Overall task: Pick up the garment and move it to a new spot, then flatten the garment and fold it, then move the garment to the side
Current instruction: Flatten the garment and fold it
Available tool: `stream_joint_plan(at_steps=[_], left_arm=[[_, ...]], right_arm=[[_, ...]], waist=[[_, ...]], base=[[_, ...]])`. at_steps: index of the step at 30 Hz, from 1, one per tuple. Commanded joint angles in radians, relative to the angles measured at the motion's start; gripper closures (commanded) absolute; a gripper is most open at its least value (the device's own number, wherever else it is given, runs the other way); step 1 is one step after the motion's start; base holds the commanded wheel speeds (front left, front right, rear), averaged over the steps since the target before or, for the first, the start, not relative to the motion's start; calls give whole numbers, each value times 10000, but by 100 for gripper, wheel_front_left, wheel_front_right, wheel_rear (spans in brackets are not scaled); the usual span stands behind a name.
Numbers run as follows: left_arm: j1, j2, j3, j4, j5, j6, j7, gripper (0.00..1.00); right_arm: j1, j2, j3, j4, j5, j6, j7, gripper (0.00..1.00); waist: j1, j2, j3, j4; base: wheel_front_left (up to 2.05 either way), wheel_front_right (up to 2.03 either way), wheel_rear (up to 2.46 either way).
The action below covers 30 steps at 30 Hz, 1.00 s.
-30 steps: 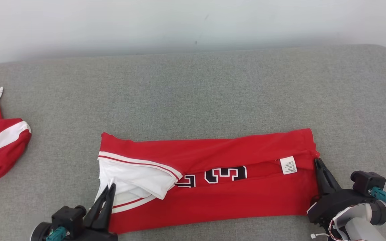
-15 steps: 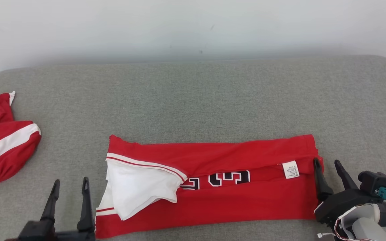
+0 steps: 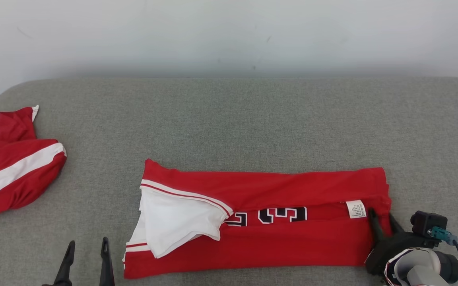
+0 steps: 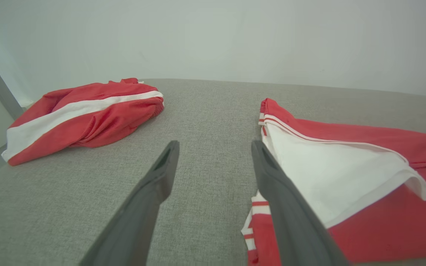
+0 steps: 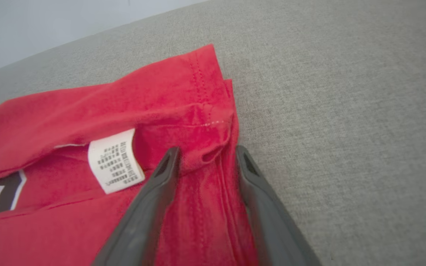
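Lying lengthwise near the front edge of the grey fabric-covered table (image 3: pixel 253 119), the garment (image 3: pixel 292 186) is resting as a long red band, already doubled over on itself. A second red garment (image 3: pixel 14 171) is sitting well apart at the far left and is not interfering.

The left claw (image 3: pixel 87 254) is hanging wide open and empty, just beside the garment's left end. The right claw (image 3: pixel 381 217) is standing with jaws parted astride the right-end hem, cloth lying between the fingers but not visibly pinched.

Assessment: a crosswise fold is appearing due. The right claw is needing to catch all the hem layers, not the top one alone. The white flap (image 3: pixel 173 218) is lying flat and is wanting no tucking first. The care label (image 3: pixel 356 209) is showing nearby.
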Motion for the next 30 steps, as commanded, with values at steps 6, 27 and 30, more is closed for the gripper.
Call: stream_joint_plan(at_steps=[6,27,30], left_arm=[[174,-59,192,124,256,-29,-32,0],[491,-61,100,164,21,231,-32,0],[563,-61,28,170,9,246,-32,0]], right_arm=[[-206,-93,167,204,236,-26,-97,100],[475,-1068,-109,-2829,-816,-26,-182,100],[686,-573,554,-4170,-1068,-24,-18,100]], waist=[[0,0,-19,-112],[0,0,-513,-498],[0,0,-585,-529]], base=[[0,0,0],[0,0,0],[0,0,0]])
